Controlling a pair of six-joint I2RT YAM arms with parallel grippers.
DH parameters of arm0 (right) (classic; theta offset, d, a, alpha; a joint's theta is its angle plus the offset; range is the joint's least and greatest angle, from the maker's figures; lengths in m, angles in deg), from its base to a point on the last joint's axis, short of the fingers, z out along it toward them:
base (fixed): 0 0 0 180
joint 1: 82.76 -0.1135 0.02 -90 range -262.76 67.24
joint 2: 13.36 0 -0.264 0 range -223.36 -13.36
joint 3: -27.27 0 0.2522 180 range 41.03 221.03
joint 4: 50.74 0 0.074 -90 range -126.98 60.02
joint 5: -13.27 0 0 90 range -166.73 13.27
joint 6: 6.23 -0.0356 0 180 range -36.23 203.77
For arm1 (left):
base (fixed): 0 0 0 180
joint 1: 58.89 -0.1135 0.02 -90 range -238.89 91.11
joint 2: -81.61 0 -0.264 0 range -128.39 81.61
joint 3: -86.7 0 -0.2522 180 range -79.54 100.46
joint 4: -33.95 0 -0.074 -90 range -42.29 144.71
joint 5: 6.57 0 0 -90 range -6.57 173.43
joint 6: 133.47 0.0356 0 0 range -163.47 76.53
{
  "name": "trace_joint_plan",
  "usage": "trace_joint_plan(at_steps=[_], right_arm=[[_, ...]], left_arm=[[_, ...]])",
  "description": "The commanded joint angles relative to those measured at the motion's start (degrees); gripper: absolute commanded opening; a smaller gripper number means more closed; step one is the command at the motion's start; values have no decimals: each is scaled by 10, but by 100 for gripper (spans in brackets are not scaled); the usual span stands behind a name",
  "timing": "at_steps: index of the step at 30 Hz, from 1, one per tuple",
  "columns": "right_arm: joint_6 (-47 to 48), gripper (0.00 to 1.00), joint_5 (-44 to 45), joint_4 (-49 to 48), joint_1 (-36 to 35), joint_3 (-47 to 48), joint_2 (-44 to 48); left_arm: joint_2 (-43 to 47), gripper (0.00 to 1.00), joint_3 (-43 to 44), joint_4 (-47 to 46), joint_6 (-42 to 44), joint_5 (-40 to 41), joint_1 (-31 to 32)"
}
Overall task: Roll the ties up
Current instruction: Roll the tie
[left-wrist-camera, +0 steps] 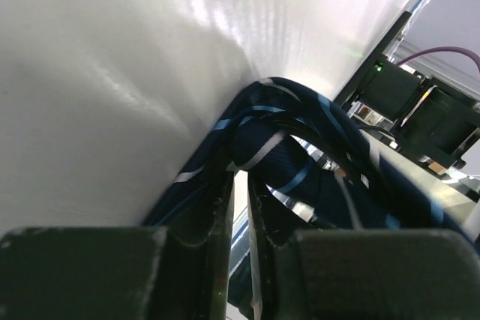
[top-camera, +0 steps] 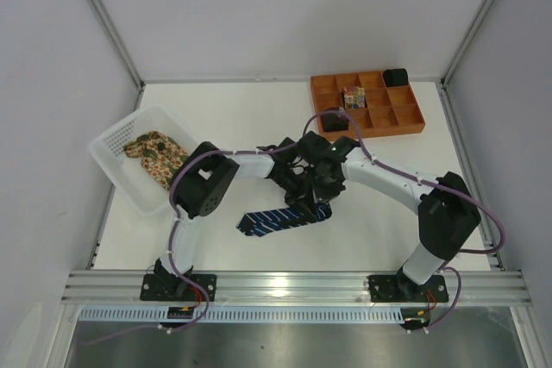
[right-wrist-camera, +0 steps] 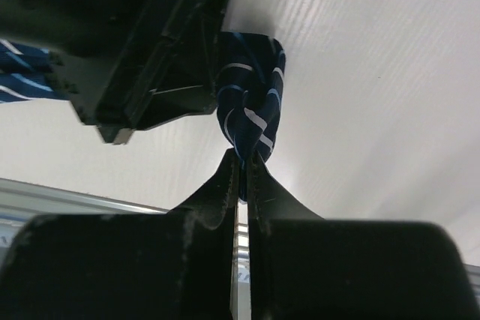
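The navy tie (top-camera: 280, 220) lies on the table (top-camera: 259, 118) between the two arms. Its flat tail runs out to the left and its right end is bunched up where both claws meet. The right claw (right-wrist-camera: 244, 164) is clamped on a fold of that bunch: its wrist view shows the fingers (right-wrist-camera: 225, 185) pressed together with striped cloth nipped at the very tips and the rest of the roll bulging just beyond them. The same view shows the dark body of the left claw touching the roll from the upper left. The left claw (left-wrist-camera: 240, 189) has its fingers (left-wrist-camera: 217, 215) drawn nearly together, with only a thin bright slit between them. The cloth loops over and around its tips, so it too grips the tie. The top view hides both pinches under the wrists, but only it shows the whole tail. Farther back on the left, the tan tie (top-camera: 157, 154) lies heaped in the basket (top-camera: 112, 140). A tray (top-camera: 379, 130) sits at the far right.
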Motion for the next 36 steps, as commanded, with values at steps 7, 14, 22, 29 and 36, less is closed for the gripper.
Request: trace_joint_plan(at_steps=[7, 14, 22, 29, 36], right_arm=[[-22, 0, -66, -63, -15, 12, -2], [-31, 0, -144, -129, -14, -16, 4], [-43, 2, -233, -200, -16, -57, -30], [-58, 0, -219, -225, -4, -85, -25], [-54, 0, -199, -222, 0, -80, -17]], left_arm=[[5, 17, 6, 41, 26, 34, 0], [14, 17, -6, 57, 39, 38, -10], [-5, 16, 10, 104, 69, 37, -24], [21, 33, 0, 156, 128, 97, -34], [68, 22, -42, 140, 134, 108, -46]])
